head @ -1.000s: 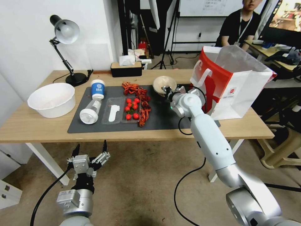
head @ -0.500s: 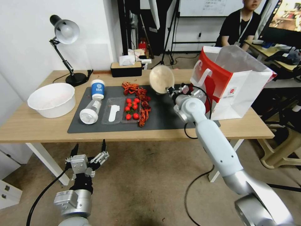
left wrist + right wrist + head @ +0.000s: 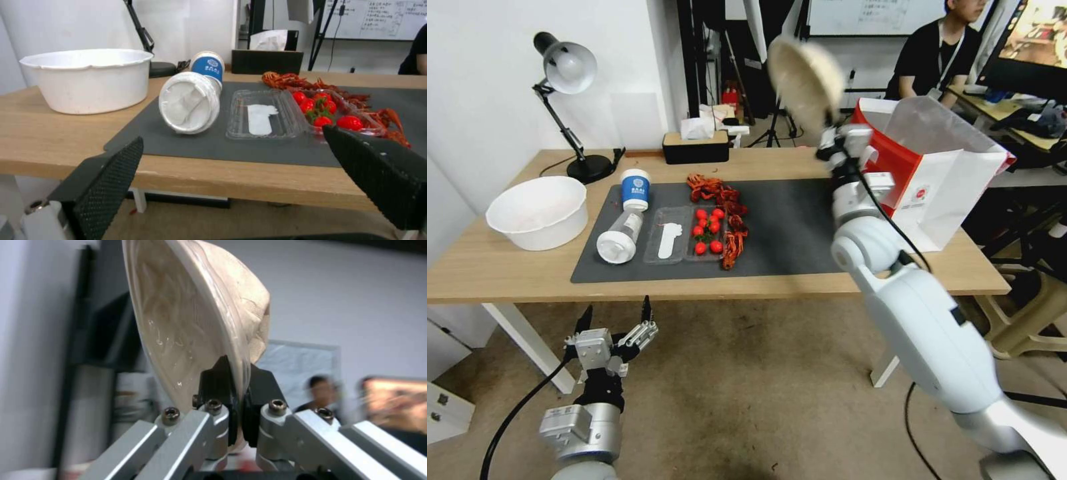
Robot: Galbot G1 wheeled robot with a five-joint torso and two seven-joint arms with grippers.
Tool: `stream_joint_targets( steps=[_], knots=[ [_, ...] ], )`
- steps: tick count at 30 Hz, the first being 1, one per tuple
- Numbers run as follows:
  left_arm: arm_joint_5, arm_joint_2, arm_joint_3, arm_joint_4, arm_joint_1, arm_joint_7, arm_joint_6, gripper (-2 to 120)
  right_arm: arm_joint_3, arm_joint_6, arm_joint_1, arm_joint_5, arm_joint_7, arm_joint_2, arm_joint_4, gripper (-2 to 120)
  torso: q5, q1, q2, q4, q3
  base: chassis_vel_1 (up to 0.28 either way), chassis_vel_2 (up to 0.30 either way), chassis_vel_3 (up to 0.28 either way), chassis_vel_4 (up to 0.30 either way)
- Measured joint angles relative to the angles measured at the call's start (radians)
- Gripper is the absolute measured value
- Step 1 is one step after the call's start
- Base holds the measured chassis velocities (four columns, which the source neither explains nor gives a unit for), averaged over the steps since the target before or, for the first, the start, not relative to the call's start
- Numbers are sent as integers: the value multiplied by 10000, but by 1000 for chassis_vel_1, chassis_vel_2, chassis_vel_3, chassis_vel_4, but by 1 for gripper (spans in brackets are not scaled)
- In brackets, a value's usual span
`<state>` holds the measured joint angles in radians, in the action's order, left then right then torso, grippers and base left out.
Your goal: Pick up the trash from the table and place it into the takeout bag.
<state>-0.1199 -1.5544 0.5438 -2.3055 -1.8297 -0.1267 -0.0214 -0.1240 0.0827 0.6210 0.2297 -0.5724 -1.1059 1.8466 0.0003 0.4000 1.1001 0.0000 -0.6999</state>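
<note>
**Bowl up off the mat, swinging toward the bag**

Since 1 s ago our right arm has lifted the beige bowl from the back of the grey mat to well above the desk, just beside the open top of the takeout bag, on its left. Left arm hasn't moved.

- Right pincer: clamped on the bowl's rim. Wrist view shows one black pad inside the wall, one outside, the rim pinched between them. Rim grip makes sense: bowl is too wide to span, so we hold it by the edge and it hangs tilted, nearly on its side.
- Height: bowl looks high enough to clear the bag's rim and white handle. Not over the opening yet, we judge; still needs to travel right before release.
- Left pincer: parked in front of the desk's front edge, fingers spread wide, holding nothing. Kept out of the right arm's way.
- Remaining trash on the mat's left end: blue-and-white paper cup upright, clear plastic bottle lying on its side just in front of it.
- Risk: thin rim grip plus tilt, so the bowl could slip if swung fast.
</note>
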Motion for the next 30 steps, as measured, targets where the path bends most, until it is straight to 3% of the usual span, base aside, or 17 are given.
stream_joint_targets(
  steps=[3, 6, 12, 25, 30],
  knots=[
    [0, 6, 3, -4, -10, 1, -3, 100, -324, 521, 91, -156, -395, 299, 252, 0, -2, 0, 0, -2, 0, 0, 0, 0, 0],
    [57, 6, -27, -68, -67, 31, -10, 100, -815, 1266, 191, 591, -853, 752, 454, 0, 0, 0, 0, -2, 0, 0, 0, 0, 0],
    [175, -63, -158, -67, -2, 70, -9, 100, -1250, 1464, 314, 1692, -984, 1050, 246, 0, -1, 0, 0, -1, -1, 0, 0, 0, 0],
    [142, -127, -212, -178, 11, 108, 25, 100, -1274, 1470, 364, 2358, -846, 1250, 116, 45, -3, 0, -2, -1, -1, 0, 0, 0, 0],
    [107, -97, -172, -179, 11, 110, 26, 100, -1174, 873, 460, 3163, -464, 1257, 567, 65, -3, 0, -2, 0, -1, 0, 0, 0, 0]
  ],
)
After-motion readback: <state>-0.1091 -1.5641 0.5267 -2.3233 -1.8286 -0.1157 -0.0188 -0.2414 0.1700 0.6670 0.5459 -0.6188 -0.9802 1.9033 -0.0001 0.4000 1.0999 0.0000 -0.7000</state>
